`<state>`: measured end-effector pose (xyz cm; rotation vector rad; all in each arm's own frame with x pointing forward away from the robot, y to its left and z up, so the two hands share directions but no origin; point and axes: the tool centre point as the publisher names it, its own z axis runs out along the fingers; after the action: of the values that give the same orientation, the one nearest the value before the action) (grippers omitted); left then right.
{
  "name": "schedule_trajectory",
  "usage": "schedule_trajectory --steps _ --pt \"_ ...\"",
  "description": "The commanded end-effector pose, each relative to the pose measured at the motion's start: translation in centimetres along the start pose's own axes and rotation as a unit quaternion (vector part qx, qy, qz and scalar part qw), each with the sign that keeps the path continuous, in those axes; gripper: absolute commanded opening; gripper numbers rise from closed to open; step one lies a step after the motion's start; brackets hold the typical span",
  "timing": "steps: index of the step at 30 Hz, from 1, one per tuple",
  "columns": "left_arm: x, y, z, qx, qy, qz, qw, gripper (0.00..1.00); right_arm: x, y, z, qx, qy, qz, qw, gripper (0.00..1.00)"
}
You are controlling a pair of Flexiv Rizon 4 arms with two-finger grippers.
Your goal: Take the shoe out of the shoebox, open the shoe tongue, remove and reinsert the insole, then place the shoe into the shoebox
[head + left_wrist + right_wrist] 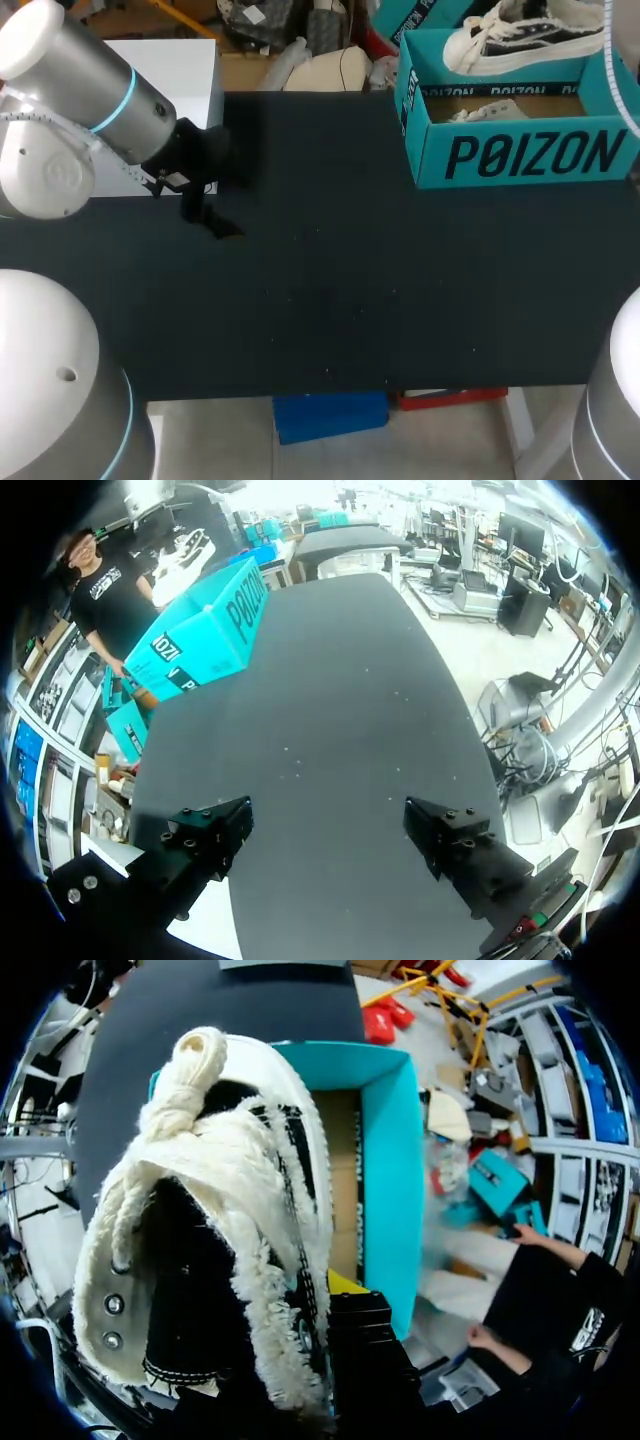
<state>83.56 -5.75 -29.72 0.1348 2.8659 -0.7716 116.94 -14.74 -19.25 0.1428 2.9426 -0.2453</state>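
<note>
Right tool (330,1295), clamped on the shoe (200,1210) at its collar, should lift it clear of the shoebox (385,1160) beneath before moving out; left tool (330,840) stands wide, empty.

In the head view the upper edge cuts off the shoe (525,35). The front wall of the shoebox (520,155) hides most of a pale thing (482,110) that I cannot identify, and the left gripper (215,222) is dark against the dark table (350,280), so its shape is not readable there. In the right wrist view the shoe covers most of the right gripper (300,1305) that grips it: only one yellow tip (345,1282) shows, and the other finger is hidden behind the fleecy collar.
</note>
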Motion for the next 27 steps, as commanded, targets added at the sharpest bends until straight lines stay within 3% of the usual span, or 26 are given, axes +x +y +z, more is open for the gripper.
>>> schedule_trajectory --steps 1,16,27 --pt "0.0 0.1 0.0 0.000 -0.001 0.001 1.000 1.00 -3.6 0.7 0.0 0.006 0.054 0.000 0.998 0.00" --pt "0.0 0.1 0.0 0.000 -0.001 0.001 1.000 1.00 -3.6 0.7 0.0 0.006 0.054 0.000 0.998 0.00" --pt "0.0 0.1 0.0 0.000 -0.001 0.001 1.000 1.00 -5.7 0.4 5.3 0.040 0.077 0.002 0.996 0.00"
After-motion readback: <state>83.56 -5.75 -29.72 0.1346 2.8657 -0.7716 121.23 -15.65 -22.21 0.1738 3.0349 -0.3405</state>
